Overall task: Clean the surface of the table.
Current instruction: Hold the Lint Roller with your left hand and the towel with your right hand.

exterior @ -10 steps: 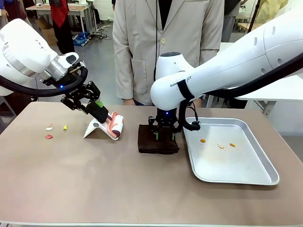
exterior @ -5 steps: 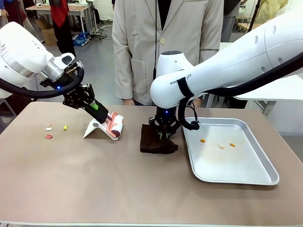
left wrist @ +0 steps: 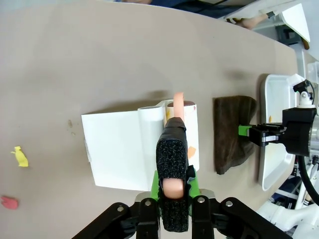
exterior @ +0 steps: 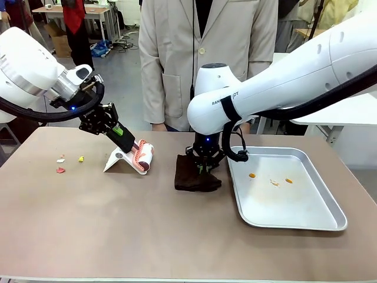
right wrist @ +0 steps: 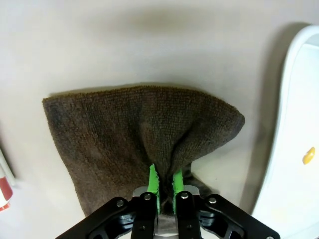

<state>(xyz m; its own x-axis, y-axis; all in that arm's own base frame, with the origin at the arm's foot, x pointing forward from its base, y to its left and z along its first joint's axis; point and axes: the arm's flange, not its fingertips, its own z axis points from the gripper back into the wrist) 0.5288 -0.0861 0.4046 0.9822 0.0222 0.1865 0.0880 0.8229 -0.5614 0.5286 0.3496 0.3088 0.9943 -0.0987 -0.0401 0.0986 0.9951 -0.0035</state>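
L grip (exterior: 122, 133) clamped on pink handle of lint roller (exterior: 145, 157), nr far edge of table (exterior: 147, 224), left of mid | R grip (exterior: 203, 167) pinching brown cloth (exterior: 189, 180) mid-table, just beside tray (exterior: 294, 206) left rim | scraps (exterior: 60, 170) nr left edge

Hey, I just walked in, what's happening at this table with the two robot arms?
The robot is cleaning the table. Its left tool is shut on the pink handle of a lint roller that rests on a white base, near a few small scraps. Its right tool pinches a fold of a brown cloth lying beside a metal tray with crumbs in it. A person stands at the far side.
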